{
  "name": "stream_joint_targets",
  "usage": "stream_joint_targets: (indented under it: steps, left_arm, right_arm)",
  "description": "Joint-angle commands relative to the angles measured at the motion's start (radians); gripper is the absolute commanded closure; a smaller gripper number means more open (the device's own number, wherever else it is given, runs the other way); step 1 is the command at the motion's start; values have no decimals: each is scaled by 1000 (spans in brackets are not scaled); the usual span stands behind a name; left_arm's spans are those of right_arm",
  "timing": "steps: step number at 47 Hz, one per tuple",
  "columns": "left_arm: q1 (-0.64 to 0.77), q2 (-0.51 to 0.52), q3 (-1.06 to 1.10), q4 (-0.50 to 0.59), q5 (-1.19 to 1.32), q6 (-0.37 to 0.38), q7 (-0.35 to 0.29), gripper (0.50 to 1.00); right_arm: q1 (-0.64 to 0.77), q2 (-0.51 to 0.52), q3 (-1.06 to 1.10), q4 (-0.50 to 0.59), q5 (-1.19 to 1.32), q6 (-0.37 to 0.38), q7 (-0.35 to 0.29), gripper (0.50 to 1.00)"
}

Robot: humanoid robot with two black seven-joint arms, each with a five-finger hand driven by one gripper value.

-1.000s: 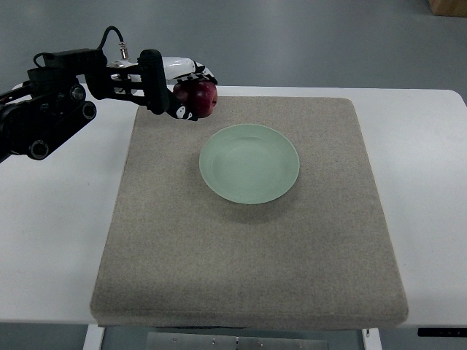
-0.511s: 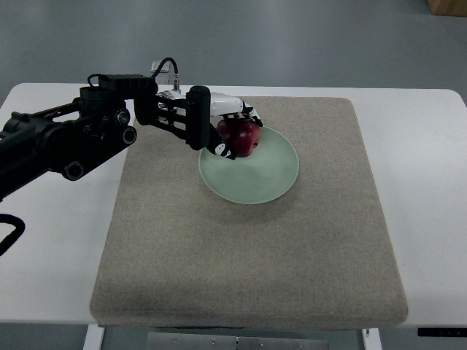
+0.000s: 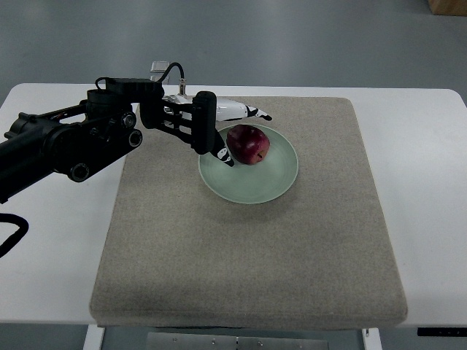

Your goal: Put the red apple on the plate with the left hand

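Note:
A dark red apple (image 3: 248, 144) rests on the pale green plate (image 3: 281, 179), in its upper left part. My left hand (image 3: 237, 135) reaches in from the left over the plate's left rim. Its fingers (image 3: 255, 114) are spread open around the apple's left side and hold nothing. One finger lies behind the apple, another at its front left. The right arm does not show.
The plate sits on a grey felt mat (image 3: 248, 255) that covers most of the white table (image 3: 430, 182). My black left forearm (image 3: 73, 142) lies across the table's left side. A grey floor lies beyond the table's far edge.
My left hand carried the apple from the mat's far left corner right and down to the plate, then opened its fingers and let it go on the plate.

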Motion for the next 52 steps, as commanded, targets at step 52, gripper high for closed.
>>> stream_joint_targets:
  steps: [52]
  left_arm:
    - [61, 87, -137, 212, -1693, -37, 230, 501]
  right_arm:
    - [0, 0, 0, 0, 0, 0, 0, 570]
